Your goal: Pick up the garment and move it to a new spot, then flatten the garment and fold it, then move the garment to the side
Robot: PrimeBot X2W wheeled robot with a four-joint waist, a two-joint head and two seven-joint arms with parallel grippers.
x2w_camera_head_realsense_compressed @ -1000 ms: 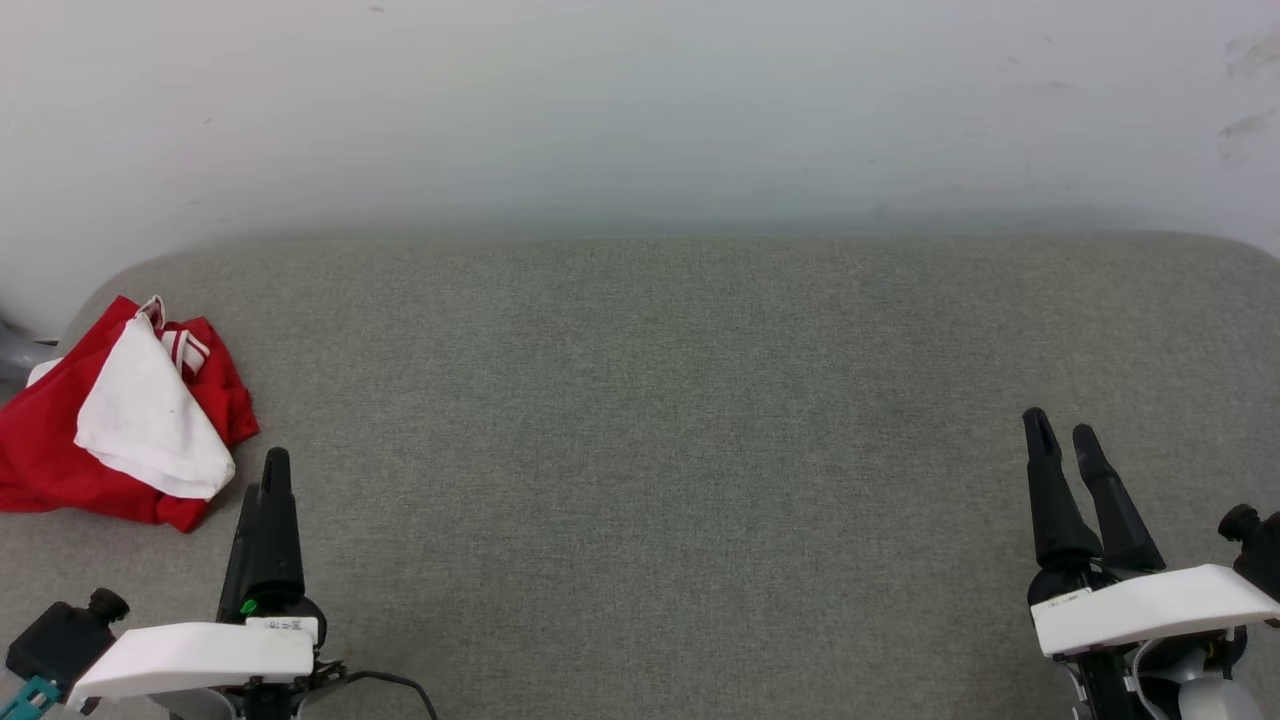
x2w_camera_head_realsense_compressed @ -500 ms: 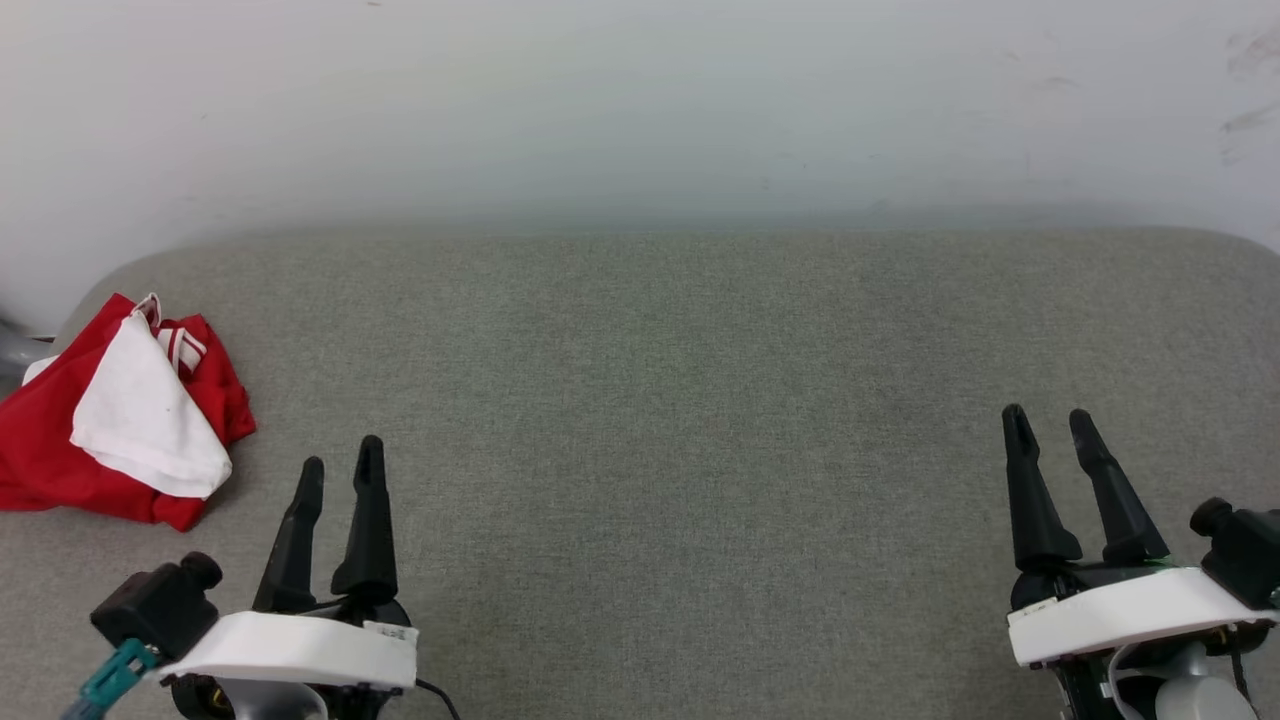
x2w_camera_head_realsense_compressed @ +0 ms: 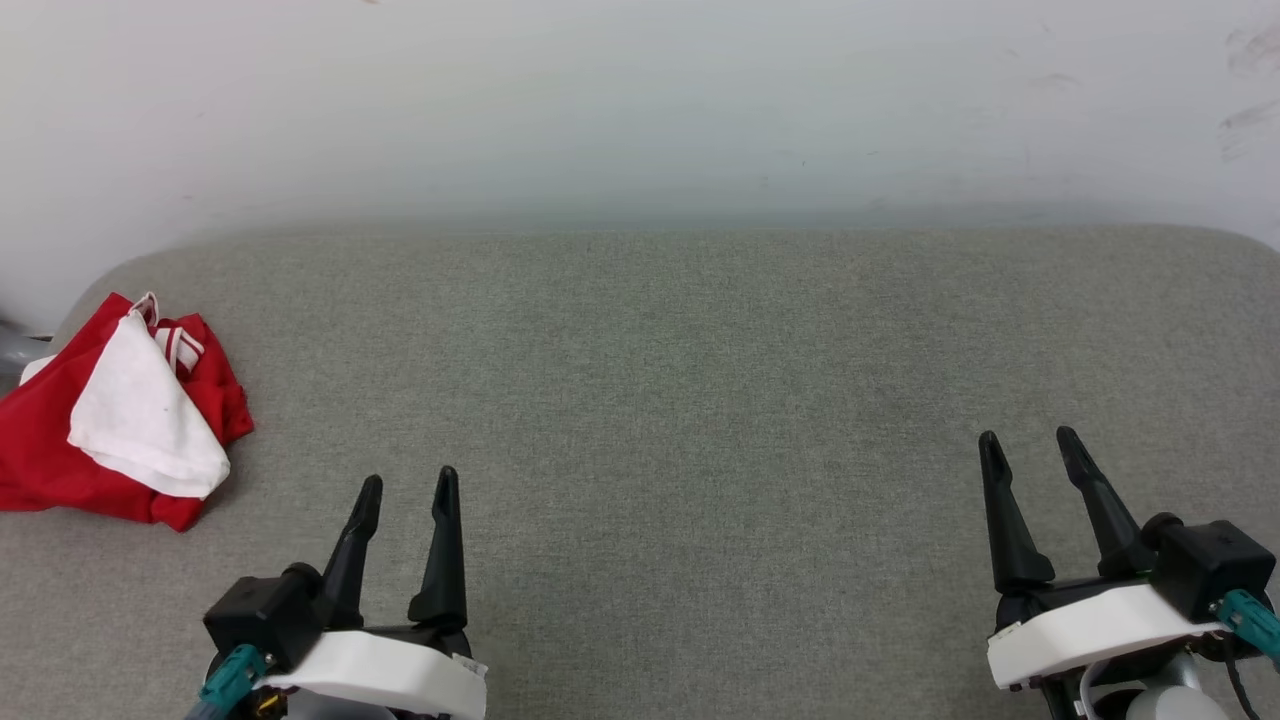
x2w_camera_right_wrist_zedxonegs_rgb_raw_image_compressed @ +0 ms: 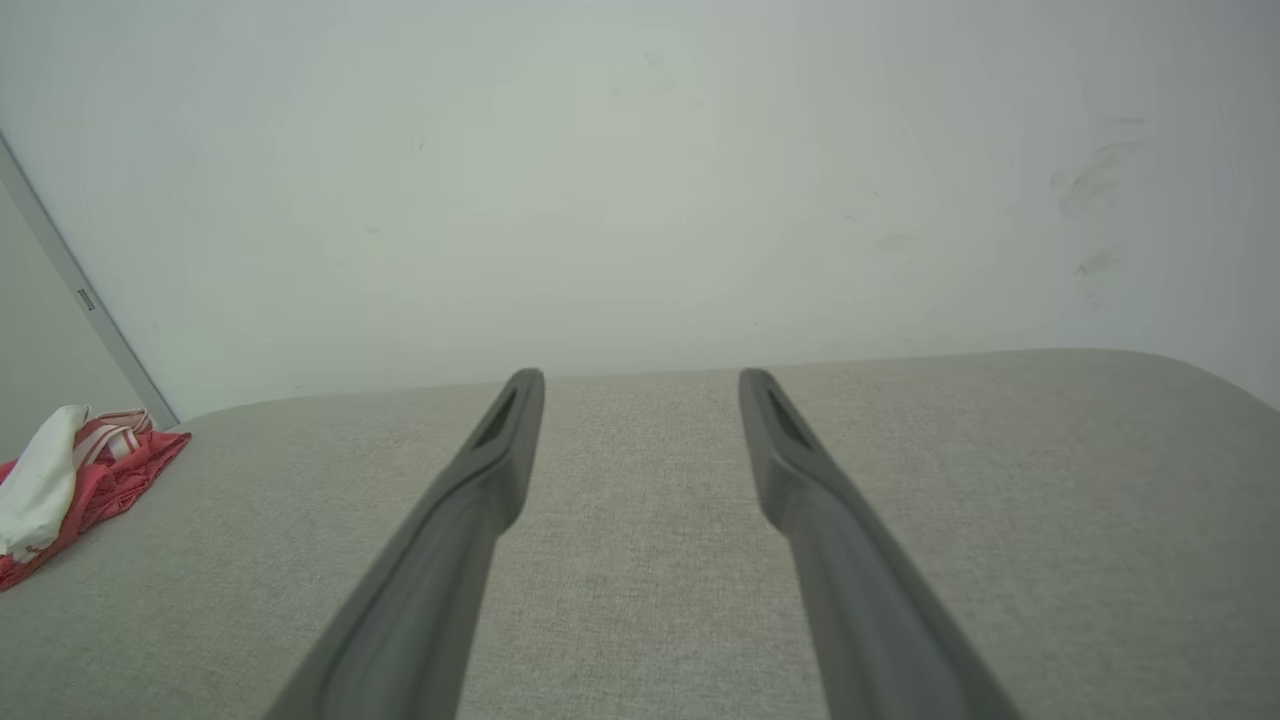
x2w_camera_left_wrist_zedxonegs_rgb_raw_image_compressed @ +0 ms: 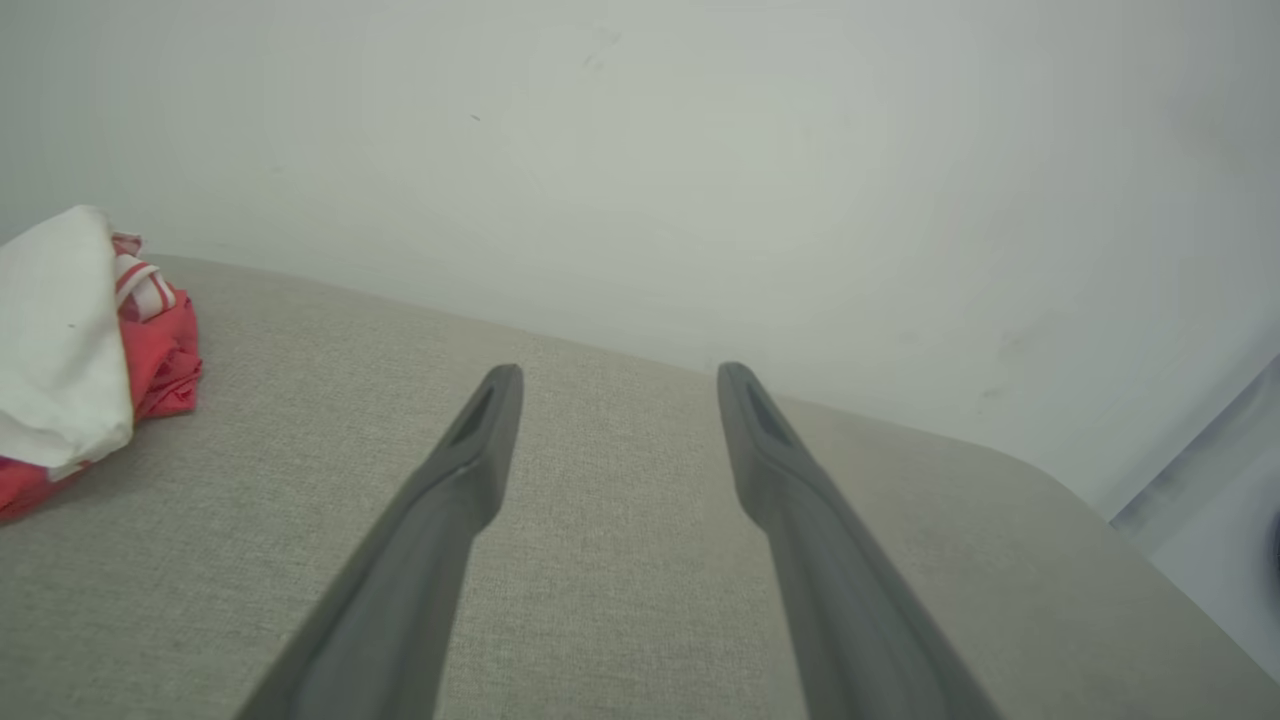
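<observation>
Grey fabric surface (x2w_camera_head_realsense_compressed: pixel 640 400) holds a bunched red-and-white jersey T-shirt (x2w_camera_head_realsense_compressed: pixel 130 420) at its edge. Open wide and empty, the left gripper (x2w_camera_head_realsense_compressed: pixel 410 476) or the right gripper (x2w_camera_head_realsense_compressed: pixel 1027 435) could nudge it off.

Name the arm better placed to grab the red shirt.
Left. The garment lies at the left end of the grey surface, near the open left gripper; the open right gripper is at the far right.

Garment (x2w_camera_head_realsense_compressed: pixel 120 420): red body, white sleeve, red-and-white striped trim. Padded surface (x2w_camera_head_realsense_compressed: pixel 660 400): heathered grey-green weave, no pattern. Wall (x2w_camera_head_realsense_compressed: pixel 640 100): off-white, a few faint dark scuffs. Left gripper (x2w_camera_head_realsense_compressed: pixel 407 482) and right gripper (x2w_camera_head_realsense_compressed: pixel 1028 437): 2 black fingers each, white housing, teal connector.
</observation>
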